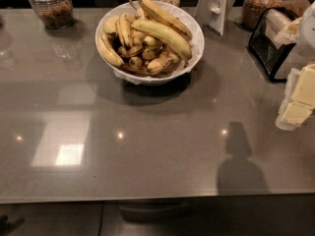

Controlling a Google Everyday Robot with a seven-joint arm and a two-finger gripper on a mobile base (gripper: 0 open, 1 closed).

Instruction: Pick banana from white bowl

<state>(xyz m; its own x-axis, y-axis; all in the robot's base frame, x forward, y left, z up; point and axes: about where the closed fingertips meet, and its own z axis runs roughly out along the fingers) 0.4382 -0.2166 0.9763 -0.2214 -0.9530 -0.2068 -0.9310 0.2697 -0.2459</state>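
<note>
The banana (165, 16) lies on top of the pile in the white bowl (147, 78) on the worktop (147, 146). The pincer (298, 102) hangs far right, well apart from it. It is wide open. Nothing is picked yet.

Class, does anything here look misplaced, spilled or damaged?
Nothing spilled or broken. The large round white bowl is heaped, the long brown-speckled yellow banana lying on top by its far rim. The tool hangs at the right edge, apart from the bowl.
</note>
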